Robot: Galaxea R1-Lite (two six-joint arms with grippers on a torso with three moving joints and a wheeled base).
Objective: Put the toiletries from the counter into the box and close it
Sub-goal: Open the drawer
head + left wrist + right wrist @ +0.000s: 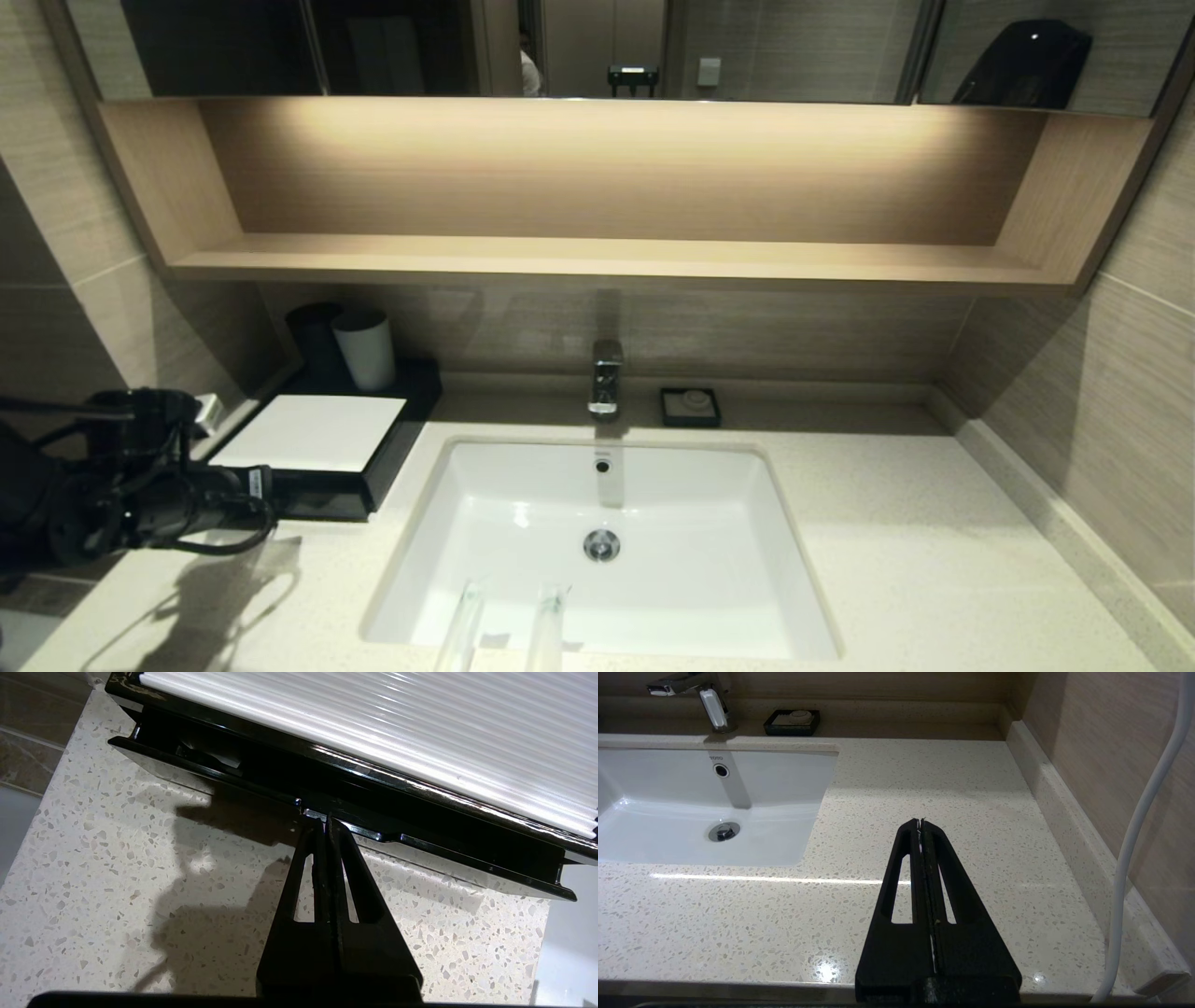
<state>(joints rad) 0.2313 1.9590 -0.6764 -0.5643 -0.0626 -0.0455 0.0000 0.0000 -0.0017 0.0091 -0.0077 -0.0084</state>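
Fingertips of the closed left end effector (325, 820) touch the box (355, 812) drawer's front edge.

The left arm reaches in low from the robot's left side, its wrist roughly level and turned toward the robot's right. The left gripper (325, 820) has its two black fingers pressed flat together, tips forward. The right gripper (920, 822) hangs with its fingers likewise closed against each other, holding nothing.
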